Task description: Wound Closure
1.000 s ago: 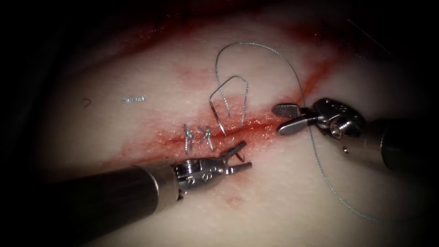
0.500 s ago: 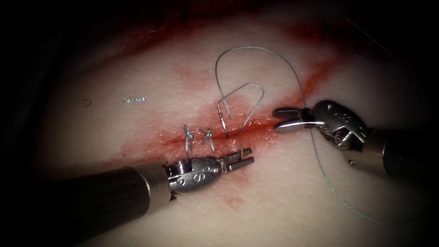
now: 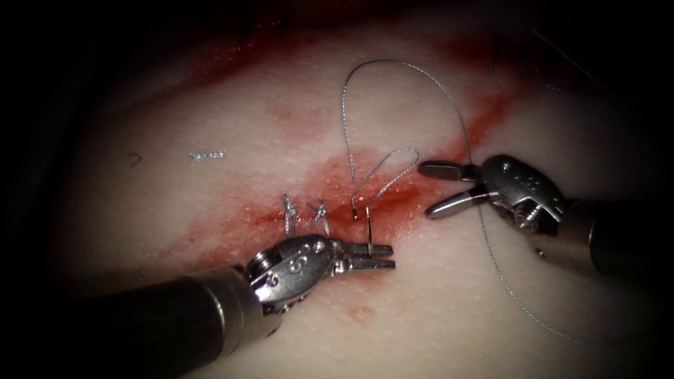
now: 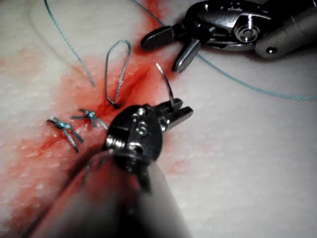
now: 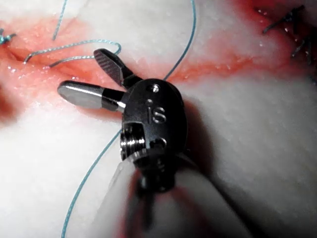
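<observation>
Just below the cut (image 3: 393, 193), your left end effector (image 3: 375, 256) clamps the needle (image 3: 368, 223), which stands upright; your right end effector (image 3: 439, 188), beside it, gapes empty.

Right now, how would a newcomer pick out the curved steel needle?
Find the red cut across the pale tissue. Near its middle, the left tool has its jaws shut on the needle. Unlike the twisted thread loop nearby, it is smooth and rigid.
</observation>
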Action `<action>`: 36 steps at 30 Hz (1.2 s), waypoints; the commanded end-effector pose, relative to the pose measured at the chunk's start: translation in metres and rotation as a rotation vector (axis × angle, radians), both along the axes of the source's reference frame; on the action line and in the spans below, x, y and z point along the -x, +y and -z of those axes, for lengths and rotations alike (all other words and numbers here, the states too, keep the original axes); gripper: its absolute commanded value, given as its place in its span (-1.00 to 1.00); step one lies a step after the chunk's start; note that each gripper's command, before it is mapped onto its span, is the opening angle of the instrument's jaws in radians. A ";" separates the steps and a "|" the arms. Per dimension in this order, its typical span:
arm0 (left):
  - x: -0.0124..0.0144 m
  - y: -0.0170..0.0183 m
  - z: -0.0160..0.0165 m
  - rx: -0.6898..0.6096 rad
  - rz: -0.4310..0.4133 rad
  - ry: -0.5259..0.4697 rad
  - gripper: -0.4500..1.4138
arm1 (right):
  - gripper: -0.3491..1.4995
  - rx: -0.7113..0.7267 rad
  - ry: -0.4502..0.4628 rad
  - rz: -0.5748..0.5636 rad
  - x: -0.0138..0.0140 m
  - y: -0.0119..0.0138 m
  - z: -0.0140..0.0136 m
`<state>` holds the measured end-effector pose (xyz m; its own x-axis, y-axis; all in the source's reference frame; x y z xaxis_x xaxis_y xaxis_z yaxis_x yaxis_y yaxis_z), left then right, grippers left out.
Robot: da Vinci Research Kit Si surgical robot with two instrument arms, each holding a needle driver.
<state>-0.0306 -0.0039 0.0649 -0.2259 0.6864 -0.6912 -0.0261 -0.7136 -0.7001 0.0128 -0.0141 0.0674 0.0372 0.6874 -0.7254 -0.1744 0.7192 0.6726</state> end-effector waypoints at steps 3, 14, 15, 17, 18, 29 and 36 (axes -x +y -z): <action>0.0003 -0.0011 0.0003 -0.081 0.006 -0.025 -1.00 | 0.36 -0.003 0.018 0.026 -0.0011 -0.0010 -0.0004; 0.0002 -0.0024 0.0072 -0.304 0.008 -0.235 -1.00 | 0.45 0.239 0.000 0.153 -0.0030 -0.0025 0.0030; 0.0002 -0.0024 0.0072 -0.304 0.008 -0.235 -1.00 | 0.45 0.239 0.000 0.153 -0.0030 -0.0025 0.0030; -0.0001 -0.0023 0.0088 -0.317 -0.007 -0.253 -1.00 | 0.45 0.290 -0.002 0.163 -0.0037 -0.0026 0.0037; -0.0004 -0.0020 0.0103 -0.317 -0.008 -0.258 -1.00 | 0.45 0.333 -0.003 0.168 -0.0044 -0.0026 0.0041; -0.0044 -0.0009 0.0195 -0.057 -0.044 -0.256 -1.00 | 0.38 0.408 -0.002 0.184 -0.0078 -0.0037 0.0037; -0.0060 -0.0013 0.0245 0.010 -0.087 -0.244 -1.00 | 0.27 0.426 -0.034 0.192 -0.0103 -0.0049 0.0019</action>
<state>-0.0241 -0.0049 0.0398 -0.1098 0.6636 -0.7400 0.2043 -0.7135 -0.6702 0.0218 -0.0186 0.0646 0.1610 0.3070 -0.9380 -0.0314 0.9515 0.3061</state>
